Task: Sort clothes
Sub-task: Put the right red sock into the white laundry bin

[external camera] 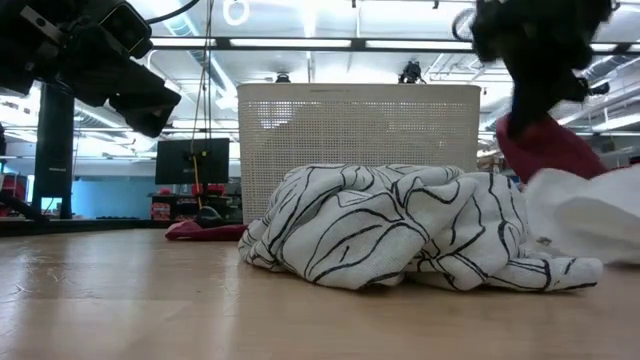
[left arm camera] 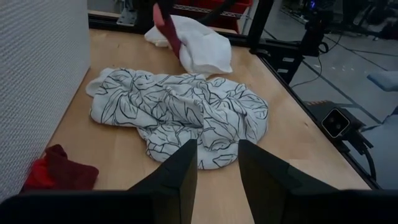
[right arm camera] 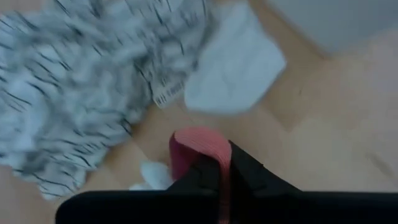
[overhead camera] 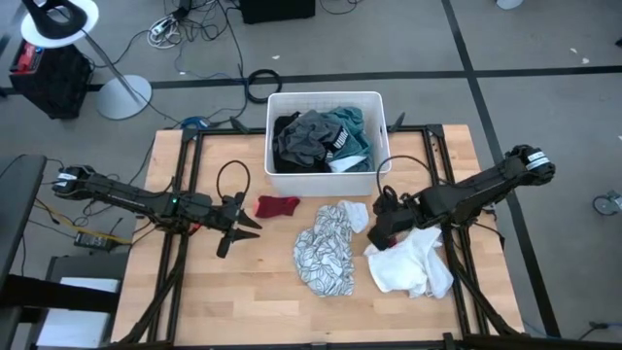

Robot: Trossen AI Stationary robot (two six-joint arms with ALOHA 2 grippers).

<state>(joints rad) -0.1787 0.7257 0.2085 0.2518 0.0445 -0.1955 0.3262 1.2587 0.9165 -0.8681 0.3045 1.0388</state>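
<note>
Fingers of right gripper (right arm camera: 219,177) pinching seemingly red cloth (right arm camera: 198,147), patterned garment (overhead camera: 326,248) beside; left gripper (overhead camera: 233,226) spread

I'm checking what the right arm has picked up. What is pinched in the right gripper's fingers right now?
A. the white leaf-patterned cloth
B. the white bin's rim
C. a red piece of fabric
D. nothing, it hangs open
C: in the right wrist view the right gripper is shut on a red piece of fabric, above the white cloth.
</note>
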